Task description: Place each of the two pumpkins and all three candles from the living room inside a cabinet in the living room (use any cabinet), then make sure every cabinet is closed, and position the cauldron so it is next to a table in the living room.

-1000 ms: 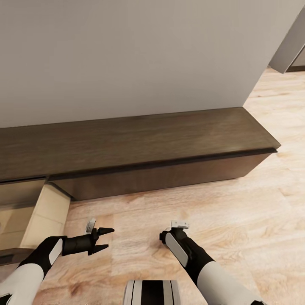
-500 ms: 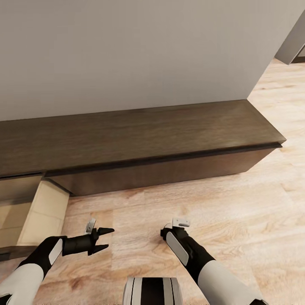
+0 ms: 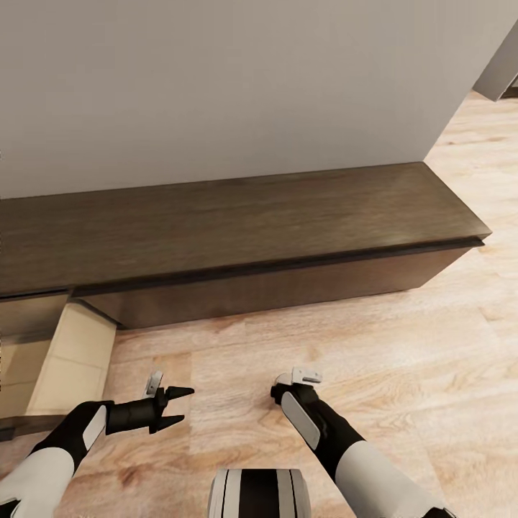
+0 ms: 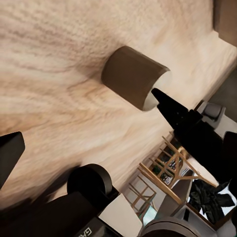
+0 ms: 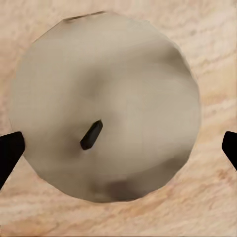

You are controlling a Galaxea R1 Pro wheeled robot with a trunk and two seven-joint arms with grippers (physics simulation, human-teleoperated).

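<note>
My right wrist view looks straight down on a candle (image 5: 106, 111): round pale tan-grey top, short dark wick near the middle, sitting on the wood floor (image 5: 207, 207). My right hand (image 5: 118, 148) is spread wide, dark fingertips (image 5: 10, 150) at either side of the candle, clear of it, gripping nothing. In the head view my right hand (image 3: 289, 392) points down at the floor and covers that candle.

My left wrist view catches the candle from the side (image 4: 134, 76), a stubby dull brown cylinder standing on the floor, right hand's fingertip just beside it. In the head view my left hand (image 3: 175, 406) hovers low over the floor, fingers parted moderately, empty.

Further out, the head view has the cabinet (image 3: 237, 237), long, low, dark brown, against the wall (image 3: 216, 86); a pale open drawer (image 3: 61, 360) juts out at its left end.
</note>
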